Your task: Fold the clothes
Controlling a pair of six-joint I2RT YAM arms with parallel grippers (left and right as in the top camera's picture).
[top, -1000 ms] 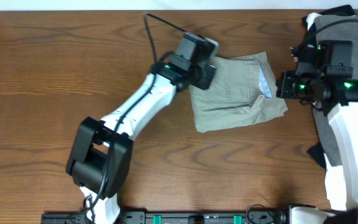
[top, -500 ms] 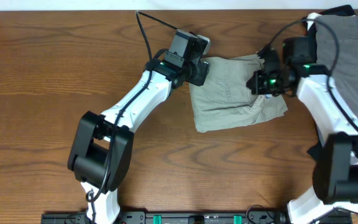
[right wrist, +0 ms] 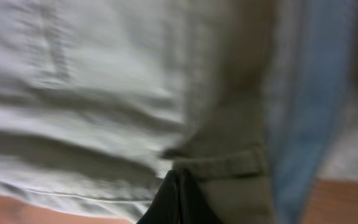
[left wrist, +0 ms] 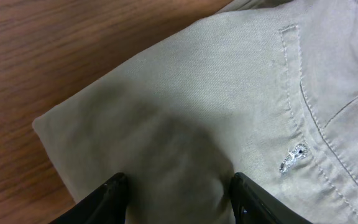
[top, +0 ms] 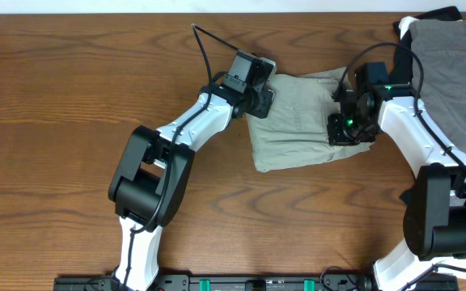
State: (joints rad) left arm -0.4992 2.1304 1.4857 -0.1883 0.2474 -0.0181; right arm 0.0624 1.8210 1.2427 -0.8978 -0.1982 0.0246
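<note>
Light khaki-olive cotton shorts [top: 302, 129] lie folded into a rough square on the brown wooden table [top: 71, 97], a little right of centre and between the two arms. The left gripper [top: 264, 99] sits on the upper left corner of the shorts. In the left wrist view its two black fingers [left wrist: 114, 196] stand apart with khaki cloth filling the gap between them, near a stitched pocket seam and a small buttonhole [left wrist: 293, 157]; whether they pinch the cloth or only rest on it cannot be told. The right gripper [top: 340, 129] is down on the right side of the shorts at the waistband. Its fingers are closed tight, tips together, just below a khaki belt loop [right wrist: 222, 165] and beside the pale blue waistband lining [right wrist: 316, 93]. That view is blurred, so any cloth caught between the tips cannot be made out. A folded grey garment [top: 451, 65] lies at the table's far right corner, with black fabric [top: 439, 14] at its top edge.
</note>
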